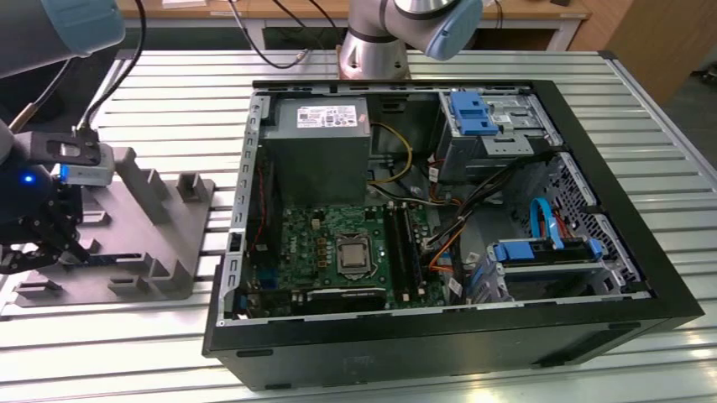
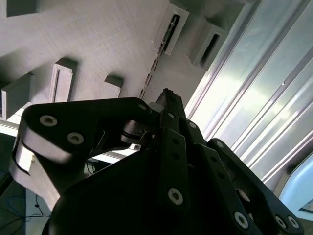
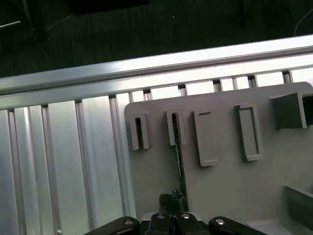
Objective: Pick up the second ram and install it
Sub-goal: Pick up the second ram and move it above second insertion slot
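Jaws shut beside second ram [image 3: 179, 154], grey fixture [image 3: 230, 191], slatted table [image 3: 63, 161], wooden desk [image 1: 510, 12] beyond

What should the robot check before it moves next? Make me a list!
1. The second ram stands on edge in a slot of the gray holder: ok.
2. The gripper sits at the ram's end: ok.
3. The gripper has a hold on the ram: no.
4. The computer case is open: ok.
5. The motherboard has a free memory slot: cannot tell.
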You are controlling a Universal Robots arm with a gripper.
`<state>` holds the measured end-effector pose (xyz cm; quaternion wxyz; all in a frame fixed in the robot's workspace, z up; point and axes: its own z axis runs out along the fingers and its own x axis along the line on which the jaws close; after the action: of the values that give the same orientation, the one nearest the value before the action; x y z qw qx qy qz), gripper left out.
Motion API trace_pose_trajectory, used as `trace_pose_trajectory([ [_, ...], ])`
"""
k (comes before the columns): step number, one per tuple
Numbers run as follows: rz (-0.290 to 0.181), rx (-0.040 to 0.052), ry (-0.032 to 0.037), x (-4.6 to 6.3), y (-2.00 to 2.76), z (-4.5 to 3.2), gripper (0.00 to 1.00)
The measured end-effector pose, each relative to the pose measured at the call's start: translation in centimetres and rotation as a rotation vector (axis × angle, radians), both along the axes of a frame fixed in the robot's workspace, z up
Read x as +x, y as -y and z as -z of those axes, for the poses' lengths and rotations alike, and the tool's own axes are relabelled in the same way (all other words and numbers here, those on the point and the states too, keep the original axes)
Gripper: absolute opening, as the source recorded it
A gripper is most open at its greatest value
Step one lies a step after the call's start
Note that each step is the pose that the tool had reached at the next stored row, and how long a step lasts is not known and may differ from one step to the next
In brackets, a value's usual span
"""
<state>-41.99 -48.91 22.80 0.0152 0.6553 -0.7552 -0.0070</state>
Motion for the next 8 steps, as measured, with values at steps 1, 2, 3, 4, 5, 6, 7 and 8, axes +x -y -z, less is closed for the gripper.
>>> trace_pose_trajectory([
  [1,-0.011,0.0002,0.0000,0.00,0.00,0.00,0.10],
  [2,-0.021,0.0002,0.0001,0.00,0.00,0.00,0.10],
  [3,-0.032,0.0002,0.0000,0.00,0.00,0.00,0.10],
  [4,-0.042,0.0003,0.0001,0.00,0.00,0.00,0.10],
  [5,-0.053,0.0004,0.0001,0.00,0.00,0.00,0.10],
  [6,-0.064,0.0004,0.0000,0.00,0.00,0.00,0.10],
  [7,-0.074,0.0005,0.0001,0.00,0.00,0.00,0.10],
  [8,-0.084,0.0005,0.0000,0.00,0.00,0.00,0.10],
])
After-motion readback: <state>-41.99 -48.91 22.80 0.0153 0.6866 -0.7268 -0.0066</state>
